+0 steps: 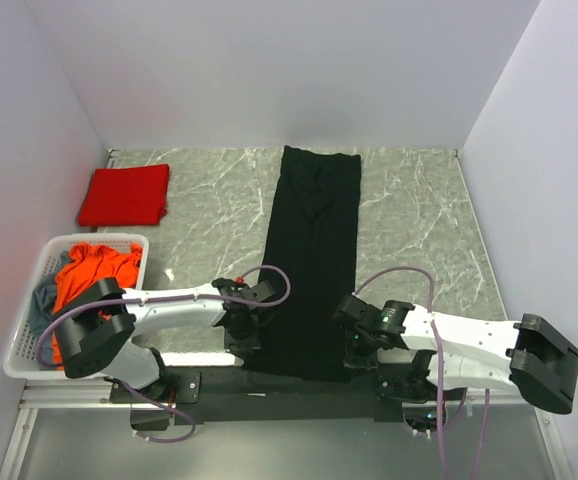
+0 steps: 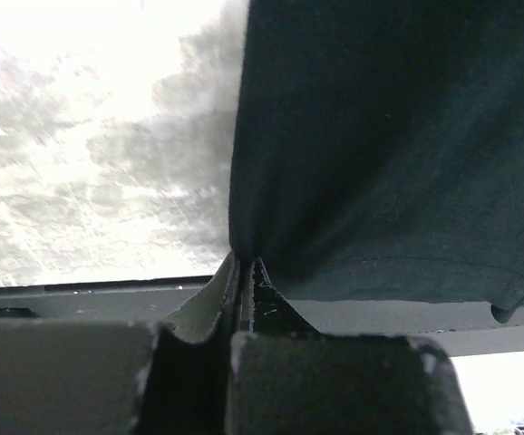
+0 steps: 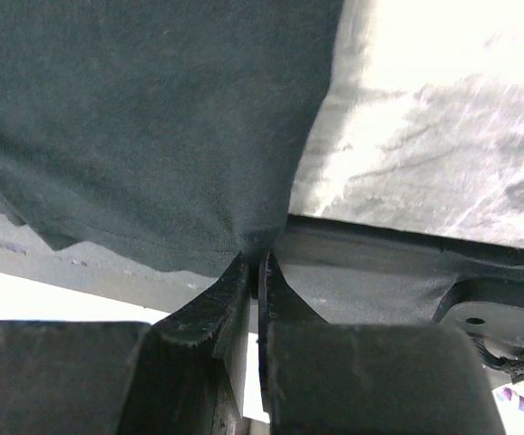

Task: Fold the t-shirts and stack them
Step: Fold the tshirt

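Note:
A large black t-shirt (image 1: 309, 260) lies in a long narrow strip down the middle of the table, from the back edge to the near edge. My left gripper (image 1: 243, 338) is shut on its near left corner; the cloth (image 2: 380, 145) pinches into the tips (image 2: 244, 261). My right gripper (image 1: 354, 350) is shut on its near right corner; the cloth (image 3: 153, 118) enters the tips (image 3: 255, 258). A folded bright red t-shirt (image 1: 124, 194) lies at the back left. An orange-red t-shirt (image 1: 94, 275) and a grey-blue t-shirt (image 1: 39, 300) lie crumpled in the basket.
A white perforated basket (image 1: 29, 355) stands at the left edge of the table. White walls close the back and both sides. The grey marbled table top (image 1: 419, 230) shows on either side of the black strip. A dark rail (image 1: 279, 392) runs along the near edge.

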You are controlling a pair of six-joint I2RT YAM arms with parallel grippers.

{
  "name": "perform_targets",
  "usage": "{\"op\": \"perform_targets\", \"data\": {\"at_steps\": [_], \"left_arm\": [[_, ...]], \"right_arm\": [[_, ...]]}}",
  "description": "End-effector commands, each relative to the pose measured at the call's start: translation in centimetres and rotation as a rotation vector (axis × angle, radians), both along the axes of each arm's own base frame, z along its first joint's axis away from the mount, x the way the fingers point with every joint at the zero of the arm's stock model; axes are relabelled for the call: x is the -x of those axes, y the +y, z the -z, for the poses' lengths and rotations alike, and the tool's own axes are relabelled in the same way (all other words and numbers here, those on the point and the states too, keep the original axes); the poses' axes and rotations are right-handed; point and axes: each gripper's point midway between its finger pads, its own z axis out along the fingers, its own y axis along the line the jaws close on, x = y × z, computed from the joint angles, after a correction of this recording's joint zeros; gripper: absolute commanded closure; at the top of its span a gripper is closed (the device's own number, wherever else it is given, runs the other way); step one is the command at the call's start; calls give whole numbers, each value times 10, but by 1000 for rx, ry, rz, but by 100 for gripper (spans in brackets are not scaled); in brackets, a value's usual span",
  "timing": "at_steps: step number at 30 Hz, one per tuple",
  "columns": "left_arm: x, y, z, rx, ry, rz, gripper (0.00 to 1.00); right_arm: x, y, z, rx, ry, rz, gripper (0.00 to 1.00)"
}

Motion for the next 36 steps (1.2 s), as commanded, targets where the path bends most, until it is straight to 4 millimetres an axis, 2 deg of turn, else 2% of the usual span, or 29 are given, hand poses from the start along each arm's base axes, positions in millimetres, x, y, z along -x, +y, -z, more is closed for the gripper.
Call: {"op": "perform_targets", "data": {"at_steps": [1,6,8,9,12,13,15,16,17,18,19,20,21,22,23,24,25,27,28,30,34,36], "left_arm": [[32,18,20,-83,79,20,99],[47,18,1,-45,101,33,99],[36,11,-13,-19,72,29,99],[29,7,-20,-1,55,25,99],[-15,-4,-41,39,-21,-8,99],[-42,-6,-52,53,-74,-32,99],[-65,-5,-57,42,-91,-47,99],[-91,-4,-67,51,-141,-69,99],[-106,-5,-70,53,-170,-78,99],[-118,-4,-68,45,-175,-90,99],[-134,1,-70,43,-191,-121,99],[-152,-2,-79,54,-230,-116,99],[-164,-2,-75,44,-236,-123,99],[-177,1,-75,38,-253,-143,99],[-192,-2,-83,48,-291,-140,99],[-202,-1,-78,24,-302,-143,99],[-220,-6,-85,42,-342,-151,99],[-236,-6,-79,17,-357,-146,99],[-250,-12,-86,35,-389,-152,99],[-263,-14,-81,26,-401,-141,99],[-299,-18,-91,28,-476,-148,99],[-312,-18,-89,25,-487,-150,99]], "right_arm": [[15,-7,-3,-10,35,-25,100],[26,-6,-23,-75,55,-41,100],[12,-2,-39,-106,-18,-23,100],[2,-8,-41,-85,-29,20,100],[-30,-13,-56,-69,-121,24,100],[-48,-20,-56,-45,-156,47,100],[-76,-22,-64,-27,-214,38,100],[-92,-27,-67,-16,-236,75,100],[-104,-32,-68,6,-260,84,100],[-121,-28,-77,-4,-303,88,100],[-131,-30,-73,25,-304,62,100],[-144,-34,-75,40,-320,77,100],[-164,-35,-78,72,-356,67,100],[-174,-36,-81,80,-373,71,100],[-186,-39,-84,94,-393,87,100],[-206,-38,-95,99,-449,103,100],[-215,-40,-93,118,-453,95,100],[-238,-40,-104,118,-501,111,100],[-244,-42,-100,139,-496,100,100],[-261,-45,-103,148,-514,107,100],[-284,-49,-106,146,-546,129,100],[-295,-49,-107,150,-560,135,100]]}}
